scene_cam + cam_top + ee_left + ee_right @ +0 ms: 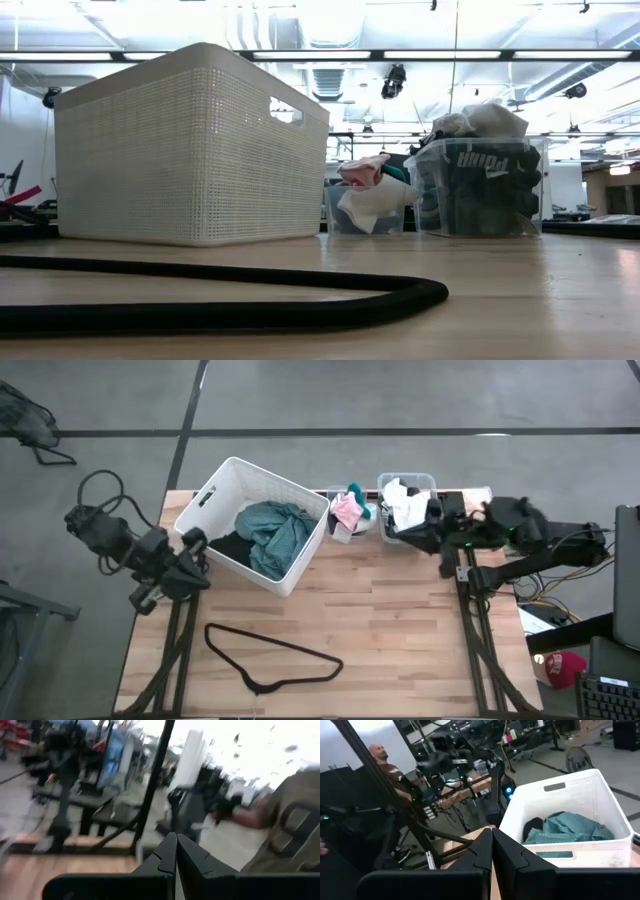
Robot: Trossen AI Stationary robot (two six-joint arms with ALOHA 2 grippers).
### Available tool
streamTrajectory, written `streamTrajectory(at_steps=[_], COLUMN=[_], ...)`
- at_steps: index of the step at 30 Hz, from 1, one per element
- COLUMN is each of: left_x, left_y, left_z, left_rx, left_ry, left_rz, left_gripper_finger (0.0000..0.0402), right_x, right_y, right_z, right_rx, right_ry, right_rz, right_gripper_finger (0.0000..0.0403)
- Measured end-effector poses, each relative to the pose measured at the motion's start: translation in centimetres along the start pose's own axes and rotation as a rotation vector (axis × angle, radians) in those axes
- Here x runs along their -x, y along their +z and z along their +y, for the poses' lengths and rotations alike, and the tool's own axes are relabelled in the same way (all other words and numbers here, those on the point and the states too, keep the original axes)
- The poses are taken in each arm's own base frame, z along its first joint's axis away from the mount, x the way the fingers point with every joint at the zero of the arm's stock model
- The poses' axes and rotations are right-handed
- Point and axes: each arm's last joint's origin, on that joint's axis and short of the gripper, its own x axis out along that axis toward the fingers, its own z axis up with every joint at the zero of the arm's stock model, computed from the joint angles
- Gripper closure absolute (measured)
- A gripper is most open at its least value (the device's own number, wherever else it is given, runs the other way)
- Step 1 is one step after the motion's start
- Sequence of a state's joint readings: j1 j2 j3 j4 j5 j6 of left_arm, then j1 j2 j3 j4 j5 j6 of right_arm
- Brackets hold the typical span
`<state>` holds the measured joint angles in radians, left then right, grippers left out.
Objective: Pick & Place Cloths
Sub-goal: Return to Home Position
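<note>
Right gripper [491, 832], closed and empty, sits by the overfull clear plastic bin [407, 480], well above its white cloth [405, 508]; left gripper [176, 837] likewise closed, empty.

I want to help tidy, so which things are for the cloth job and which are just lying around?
For the job: large teal-green cloth, black cloth in white plastic basket; pink sock in small clear bin; white cloths in bigger clear bin; left gripper, right gripper, fingers shut, at the table's edges.
Lying about: thin black wire hanger on the wooden table.
</note>
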<state>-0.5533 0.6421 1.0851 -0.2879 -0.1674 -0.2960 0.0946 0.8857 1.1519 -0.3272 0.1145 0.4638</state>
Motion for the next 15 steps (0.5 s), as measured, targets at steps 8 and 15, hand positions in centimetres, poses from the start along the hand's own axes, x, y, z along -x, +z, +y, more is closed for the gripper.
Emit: streamTrajectory(at_steps=[8,15], left_x=[0.3,-0.1], left_y=[-0.3,-5.0], left_z=[-0.4,0.8], left_rx=[-0.220,-0.175], left_ry=[-0.180,-0.191], left_rz=[-0.048,0.070], left_gripper_finger=[0.0391,0.0388], right_x=[3.5,2.7], right_y=[-2.3,-6.9], right_z=[-0.4,-2.4], right_rx=[0.166,0.172], right_ry=[0.209,0.237], right_rz=[0.073,0.023], right_gripper_finger=[0.0394,0.0394])
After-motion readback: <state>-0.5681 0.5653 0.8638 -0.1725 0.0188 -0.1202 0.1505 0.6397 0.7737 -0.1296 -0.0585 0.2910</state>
